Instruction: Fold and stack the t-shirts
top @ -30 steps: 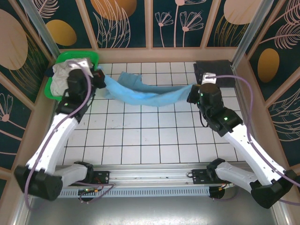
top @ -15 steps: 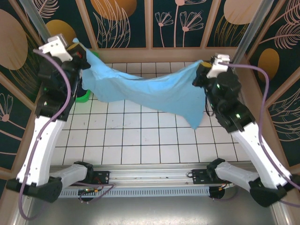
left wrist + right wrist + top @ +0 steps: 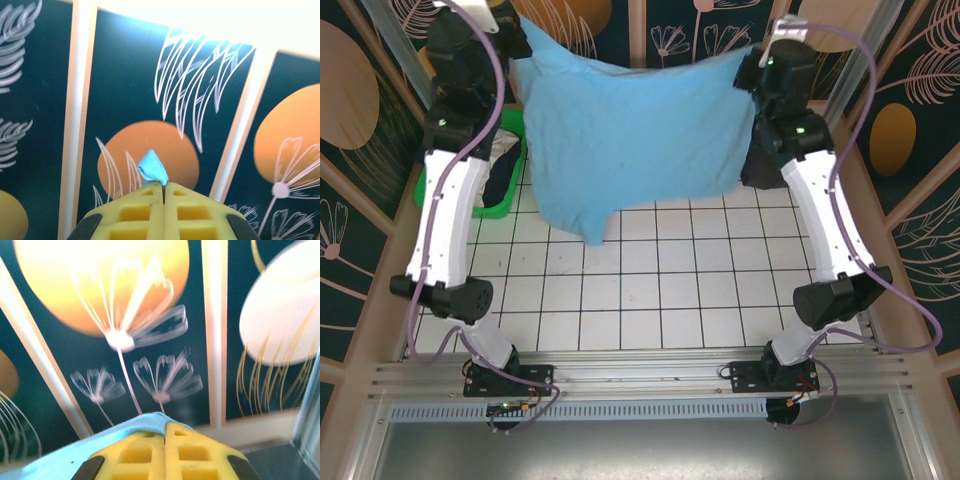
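Found the light blue t-shirt [image 3: 630, 130] hanging in the air across the upper middle of the top view, stretched by its upper edge between the two hands and well clear of the worktop [image 3: 670, 280]. Saw it fall as one broad sheet, the lower edge slanting to a point at the lower left of the cloth and ending higher toward the right.

Saw the left hand [image 3: 510, 40] in the upper left of the frame, pinched on one top corner. In the left wrist view, noted that hand [image 3: 163, 186] with its yellow jaws pressed flush together and a small blue tuft of the shirt [image 3: 152, 170] poking out above them. Saw the right hand [image 3: 758, 70] in the upper right, clamped on the other top corner. In the right wrist view, noted its jaws [image 3: 165, 426] likewise closed tight, with blue cloth [image 3: 135, 422] trailing away to the lower left.

Made out a dark grey cloth [image 3: 757, 165] on the worktop at the right, partly hidden by the shirt and the right arm. Spotted a green basket [image 3: 428, 195] at the left edge, holding a heap of pale and dark cloth [image 3: 502, 165].

Noted white tiles with dark grid lines on the worktop, a metal rail [image 3: 640, 375] along its near edge, and around it dark teal walls [image 3: 905, 70] painted with orange discs and pale plant outlines, divided by light wooden strips.
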### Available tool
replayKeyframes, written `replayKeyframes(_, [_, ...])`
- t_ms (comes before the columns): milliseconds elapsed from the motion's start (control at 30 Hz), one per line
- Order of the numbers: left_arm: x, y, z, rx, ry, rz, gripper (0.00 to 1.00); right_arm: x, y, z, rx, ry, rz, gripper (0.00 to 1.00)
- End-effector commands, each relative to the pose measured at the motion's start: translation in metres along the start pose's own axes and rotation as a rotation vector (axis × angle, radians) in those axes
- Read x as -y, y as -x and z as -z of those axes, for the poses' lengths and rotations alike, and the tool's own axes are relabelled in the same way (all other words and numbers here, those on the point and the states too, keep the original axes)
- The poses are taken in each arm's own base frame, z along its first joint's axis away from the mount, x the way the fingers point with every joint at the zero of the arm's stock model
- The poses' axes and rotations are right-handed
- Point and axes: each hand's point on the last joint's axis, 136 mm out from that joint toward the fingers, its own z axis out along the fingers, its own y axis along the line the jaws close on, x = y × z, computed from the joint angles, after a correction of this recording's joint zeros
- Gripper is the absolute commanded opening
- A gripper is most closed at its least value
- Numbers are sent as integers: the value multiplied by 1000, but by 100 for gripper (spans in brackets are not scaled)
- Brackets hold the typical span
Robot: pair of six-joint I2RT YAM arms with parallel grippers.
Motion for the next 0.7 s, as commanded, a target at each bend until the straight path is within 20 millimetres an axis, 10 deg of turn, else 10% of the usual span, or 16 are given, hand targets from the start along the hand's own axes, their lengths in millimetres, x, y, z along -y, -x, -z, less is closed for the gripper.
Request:
replayKeyframes(0, [5, 69, 70, 163, -66, 19, 0, 6, 37, 37, 67, 41, -23, 0])
replayKeyframes(167, [-14, -3, 125, 85, -94, 89, 0, 12, -76, 61, -123, 126, -38, 0])
replayKeyframes(467, [-74, -320, 218, -519, 19, 391, 0, 71, -366, 137, -625, 41, -192, 0])
replayKeyframes(600, [-91, -372, 254, -703, 105, 380, 3, 79, -427, 172, -819, 23, -185, 0])
replayKeyframes(667, [-94, -378, 263, -732, 123, 382, 24, 86, -440, 184, -865, -18, -171, 0])
